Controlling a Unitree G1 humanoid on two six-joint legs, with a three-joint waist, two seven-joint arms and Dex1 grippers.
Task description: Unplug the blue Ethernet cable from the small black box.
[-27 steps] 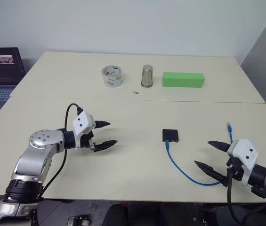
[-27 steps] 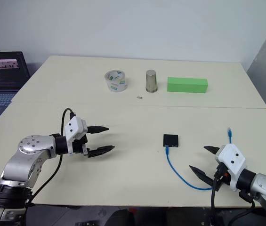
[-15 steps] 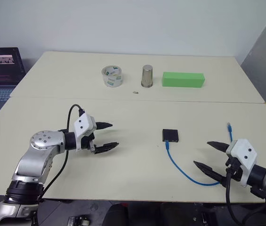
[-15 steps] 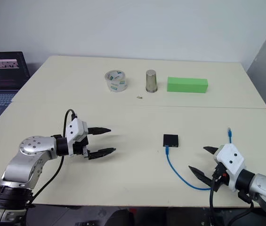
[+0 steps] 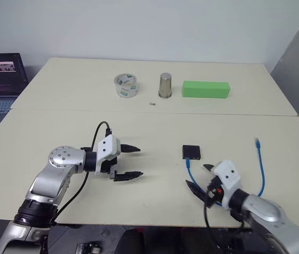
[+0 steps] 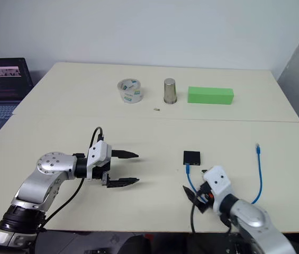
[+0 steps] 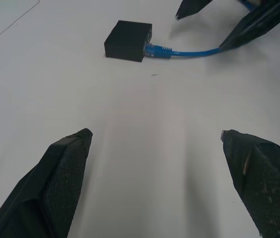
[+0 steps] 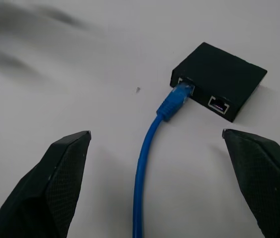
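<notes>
Cable still plugged in: the blue Ethernet cable (image 5: pixel 191 177) runs from the near edge of the small black box (image 5: pixel 191 152), just right of centre in the head views, down toward the bottom of the frame, passes behind the right arm and curves back up the right side to a loose plug (image 5: pixel 256 141) lying on the table (image 5: pixel 154 121). The box lies flat on the pale tabletop, and the right wrist view shows two ports on its edge, the blue plug (image 8: pixel 178 96) seated in one of them and the other bare.

The right gripper (image 5: pixel 201 178) sits low and right of centre, its two black fingers spread wide on either side of the cable just short of the box, holding nothing; from its own camera the cord runs up between the fingers (image 8: pixel 55 183). The left gripper (image 5: pixel 129 162) hangs left of centre, pointing across the table toward the box, its fingers likewise wide apart and empty, well apart from the box. Its wrist camera looks over bare tabletop to the box and the plug, with the tips of the other gripper's fingers beyond.

Along the upper middle of the frame stand a roll of tape (image 5: pixel 126 85), a metal cup (image 5: pixel 165 85) and a long green block (image 5: pixel 206 89) in a row, with a tiny scrap (image 5: pixel 152 103) in front of them. A laptop (image 5: pixel 0 79) glows at the upper left edge.
</notes>
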